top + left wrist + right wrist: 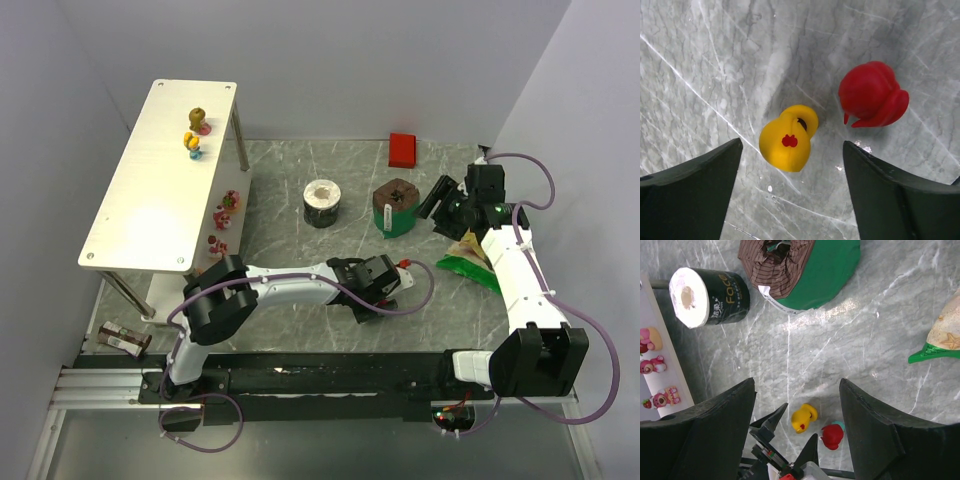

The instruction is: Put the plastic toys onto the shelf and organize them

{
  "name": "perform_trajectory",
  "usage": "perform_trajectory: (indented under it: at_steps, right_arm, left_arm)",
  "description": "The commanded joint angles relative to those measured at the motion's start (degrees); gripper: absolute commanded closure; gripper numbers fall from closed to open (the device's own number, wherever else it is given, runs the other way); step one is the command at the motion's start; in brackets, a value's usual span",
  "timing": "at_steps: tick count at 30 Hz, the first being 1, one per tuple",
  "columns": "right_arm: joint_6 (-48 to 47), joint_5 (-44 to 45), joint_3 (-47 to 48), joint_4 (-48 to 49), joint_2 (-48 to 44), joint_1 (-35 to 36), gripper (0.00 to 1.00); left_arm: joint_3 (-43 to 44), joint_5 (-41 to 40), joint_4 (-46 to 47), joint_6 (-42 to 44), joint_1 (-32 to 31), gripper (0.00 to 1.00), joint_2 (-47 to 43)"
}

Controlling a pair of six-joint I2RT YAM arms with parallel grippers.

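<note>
A yellow duck-like toy point(787, 140) lies on the marble table, with a red toy point(872, 95) just to its right. My left gripper point(792, 167) hangs over them, open, its fingers either side of the yellow toy without touching it. The right wrist view shows the same yellow toy point(804, 418) and red toy point(832, 436) below my open, empty right gripper point(797, 385). The shelf point(140, 210) stands at the left, with two yellow toys point(196, 130) on top and pink toys point(222, 220) on the lower tier. In the top view the left gripper point(378, 280) hides the table toys.
A toilet roll point(322, 202) and a green and brown bag point(395, 207) sit mid-table. A red block point(403, 150) lies at the back. A green chip bag point(468, 258) lies by my right gripper point(440, 207). A small dark object point(125, 338) lies beneath the shelf's front corner.
</note>
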Motion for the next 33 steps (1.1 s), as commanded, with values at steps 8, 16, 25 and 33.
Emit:
perform_trajectory:
  at_steps: [8,16,25,33]
  right_arm:
    - [-0.7,-0.5,2.1,0.5,-0.2,-0.6,0.26]
    - [-0.8,-0.6,2.6,0.5,0.2,-0.6,0.27]
    - [-0.9,-0.6,2.8,0.7,0.6,-0.7,0.27]
    - [-0.4,-1.0,2.9,1.4,1.2,-0.7,0.28]
  left_arm:
    - [1.3,2.9,3.5,0.3,1.9,0.24,0.7]
    - [0.9,5.3,5.1,-0.3,2.9,0.32,0.5]
    - [0.5,7.0,5.0,0.3,2.9,0.56,0.9]
    - [2.3,5.2,1.8,-2.1,3.8,0.83,-0.2]
